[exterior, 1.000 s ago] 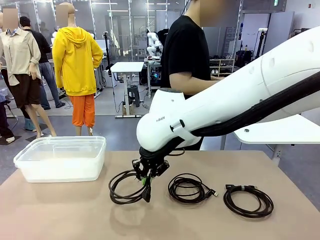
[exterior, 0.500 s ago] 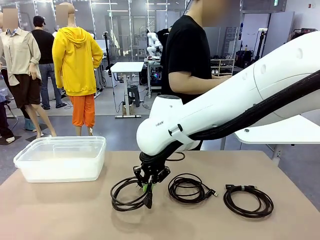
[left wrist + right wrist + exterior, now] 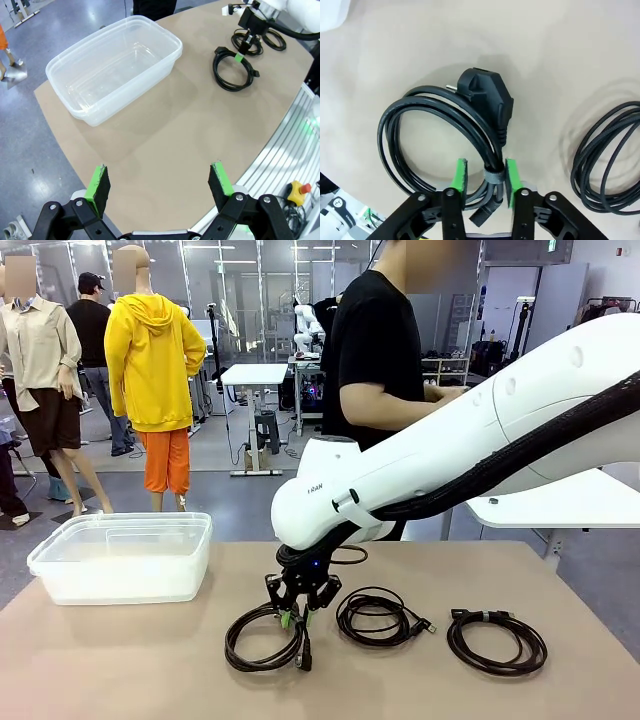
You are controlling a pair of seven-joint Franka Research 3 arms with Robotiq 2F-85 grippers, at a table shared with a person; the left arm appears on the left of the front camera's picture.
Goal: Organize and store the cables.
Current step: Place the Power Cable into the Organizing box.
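Black cable (image 3: 487, 95): our right gripper (image 3: 486, 170) opens around its tie (image 3: 493, 176) to release the bundled loops; our left gripper (image 3: 159, 179) hangs open.

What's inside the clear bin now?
Nothing: from above, the bin's bottom is bare. From the front its cloudy wall hides the inside. The three cables are outside it, the left cable between the right gripper's opening fingers.
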